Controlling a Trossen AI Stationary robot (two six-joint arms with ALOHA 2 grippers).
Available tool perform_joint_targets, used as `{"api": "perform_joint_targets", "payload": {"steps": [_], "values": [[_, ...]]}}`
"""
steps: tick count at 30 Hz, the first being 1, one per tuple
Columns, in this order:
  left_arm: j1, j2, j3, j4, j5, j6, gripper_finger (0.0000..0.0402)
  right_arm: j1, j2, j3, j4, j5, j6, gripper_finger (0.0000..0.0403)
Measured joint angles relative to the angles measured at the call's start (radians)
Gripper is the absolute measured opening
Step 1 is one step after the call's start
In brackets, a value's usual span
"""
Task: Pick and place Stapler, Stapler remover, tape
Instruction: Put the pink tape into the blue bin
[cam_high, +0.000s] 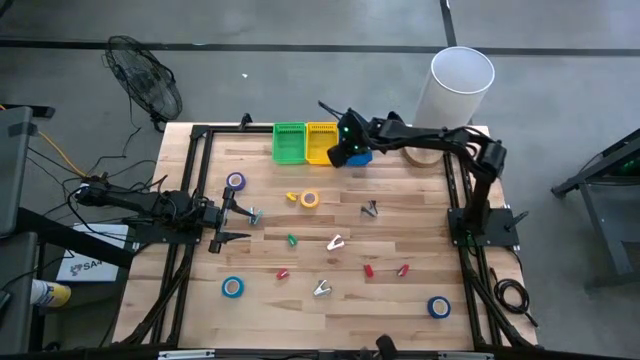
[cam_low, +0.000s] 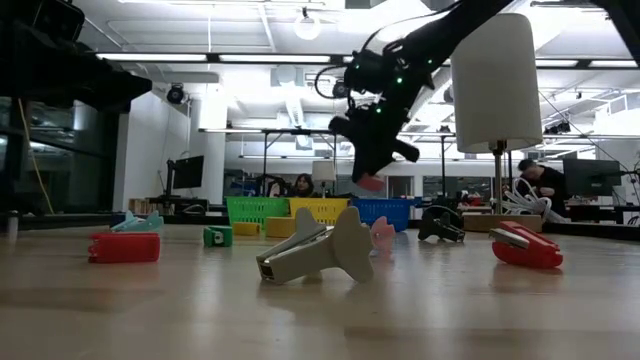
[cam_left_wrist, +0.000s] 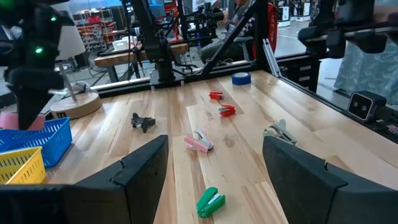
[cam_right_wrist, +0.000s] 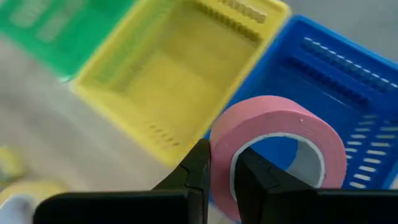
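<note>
My right gripper (cam_high: 350, 152) hangs above the blue basket (cam_right_wrist: 348, 74) at the table's far edge, shut on a pink tape roll (cam_right_wrist: 280, 124). A yellow basket (cam_high: 321, 142) and a green basket (cam_high: 289, 142) stand to the left of the blue one. Purple (cam_high: 235, 181), yellow (cam_high: 310, 199) and blue (cam_high: 232, 287) tape rolls lie flat on the table. Red staplers (cam_high: 368, 269), a green stapler (cam_high: 291, 240) and silvery staple removers (cam_high: 335, 242) lie among them. My left gripper (cam_high: 235, 215) waits open at the left, level above the table. My right gripper holds the pink roll by its wall (cam_right_wrist: 221, 163), one finger (cam_right_wrist: 252, 177) inside the ring's open centre and the other (cam_right_wrist: 198, 171) outside. The fingers slant down from the table's right side. The roll hangs clear above the blue basket, tilted, in the low view a pink patch (cam_low: 370, 183) under the gripper.
A white cylinder (cam_high: 462, 85) on a round wooden base (cam_high: 420, 153) stands at the far right corner, close behind my right arm. A black staple remover (cam_high: 371, 208) and a second blue roll (cam_high: 438, 306) lie on the right half. A fan (cam_high: 145, 80) stands off the table's far left.
</note>
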Motion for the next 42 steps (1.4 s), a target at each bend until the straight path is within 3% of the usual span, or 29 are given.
{"api": "perform_joint_targets", "payload": {"steps": [16, 42], "values": [[0.000, 0.000, 0.000, 0.000, 0.000, 0.000, 0.0259, -0.038, 0.052, -0.014, -0.035, 0.052, 0.103, 0.0039], [0.000, 0.000, 0.000, 0.000, 0.000, 0.000, 0.0259, -0.035, 0.051, -0.016, -0.103, 0.000, 0.089, 0.0052]]}}
